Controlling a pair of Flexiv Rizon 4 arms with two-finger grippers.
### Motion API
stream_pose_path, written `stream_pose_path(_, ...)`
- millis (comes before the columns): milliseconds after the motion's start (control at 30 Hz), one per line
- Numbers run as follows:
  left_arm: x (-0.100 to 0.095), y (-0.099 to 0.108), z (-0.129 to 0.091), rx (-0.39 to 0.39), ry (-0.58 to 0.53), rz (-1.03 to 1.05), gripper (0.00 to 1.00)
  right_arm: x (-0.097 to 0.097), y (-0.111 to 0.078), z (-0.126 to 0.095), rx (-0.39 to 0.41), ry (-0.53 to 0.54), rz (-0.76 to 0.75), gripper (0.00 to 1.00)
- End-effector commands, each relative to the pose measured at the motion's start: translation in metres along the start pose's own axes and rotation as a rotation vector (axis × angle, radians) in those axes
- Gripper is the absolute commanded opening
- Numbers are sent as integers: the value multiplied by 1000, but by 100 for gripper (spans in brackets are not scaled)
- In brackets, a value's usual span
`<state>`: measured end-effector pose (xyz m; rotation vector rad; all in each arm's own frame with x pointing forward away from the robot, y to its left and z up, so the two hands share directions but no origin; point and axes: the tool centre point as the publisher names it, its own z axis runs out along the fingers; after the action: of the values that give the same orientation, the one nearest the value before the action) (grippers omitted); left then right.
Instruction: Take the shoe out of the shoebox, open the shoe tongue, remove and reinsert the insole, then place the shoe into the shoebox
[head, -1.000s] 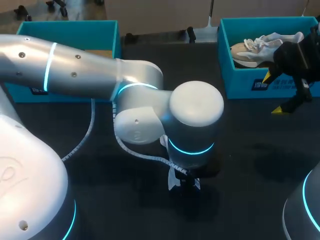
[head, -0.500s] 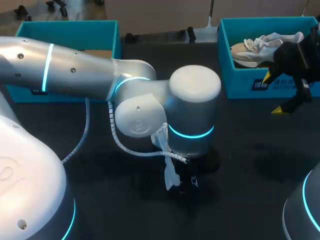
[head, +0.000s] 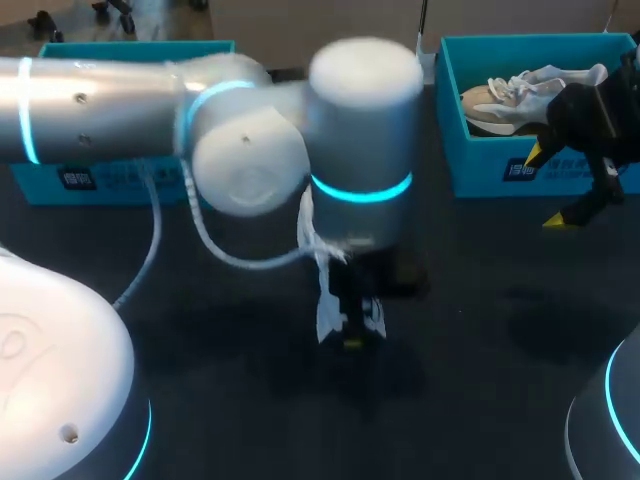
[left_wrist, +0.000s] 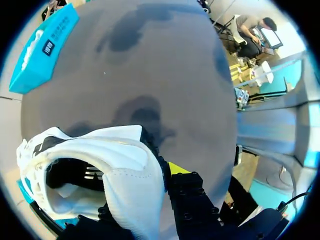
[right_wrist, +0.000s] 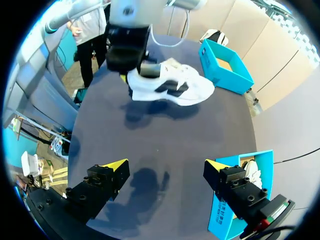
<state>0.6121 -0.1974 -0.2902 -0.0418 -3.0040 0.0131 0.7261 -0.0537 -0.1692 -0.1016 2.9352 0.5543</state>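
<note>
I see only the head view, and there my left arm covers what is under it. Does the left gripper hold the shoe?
Observer: Yes. The right wrist view shows the left gripper clamped on one end of a white shoe.
Operator: Is the shoe lifted or on the table?
Observer: It looks lifted: its shadow lies on the table, apart from it.
Operator: Where do the fingers grip?
Observer: In the left wrist view one yellow tip sits outside the rim of the shoe's opening; the other is hidden.
</note>
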Motion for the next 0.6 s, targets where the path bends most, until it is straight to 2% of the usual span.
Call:
stream_pose_path(33, 3, 36, -88, 49, -16, 39, 0, -2, 1, 2, 4, 3, 1, 100)
stream_pose_path(167, 2, 42, -120, 48, -22, 79, 0, -2, 1, 2, 4, 3, 1, 100)
stream_pose_path(333, 6, 48, -146, 32, -14, 118, 0, -2, 1, 2, 4, 3, 1, 100)
stream_pose_path(400, 7, 51, -158, 52, 0, 135, 0, -2, 1, 2, 4, 3, 1, 100)
stream_pose_path(600, 7, 51, -158, 52, 0, 135, 0, -2, 1, 2, 4, 3, 1, 100)
